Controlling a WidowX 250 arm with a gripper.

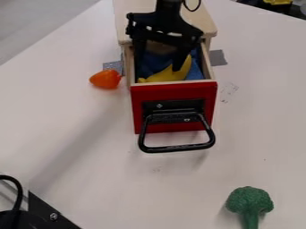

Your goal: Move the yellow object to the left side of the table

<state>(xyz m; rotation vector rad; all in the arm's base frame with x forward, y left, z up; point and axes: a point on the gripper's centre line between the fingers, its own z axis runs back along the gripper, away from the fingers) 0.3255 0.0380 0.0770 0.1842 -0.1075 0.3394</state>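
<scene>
The black gripper [158,67] hangs over the pulled-out drawer, its two fingers spread wide and pointing down into it. One finger is at the drawer's left side, the other beside the yellow banana-like object [168,76]. That object lies in the drawer on blue cloth, curving from the front left up toward the right. Whether the right finger touches it, I cannot tell. The table [78,134] is white, and its left side stretches out beside the drawer.
The drawer's red front [173,94] carries a black handle [177,148] that sticks out. An orange object [106,79] lies left of the drawer. Green toy broccoli [250,205] is at the lower right, and black hardware [44,214] occupies the lower-left corner.
</scene>
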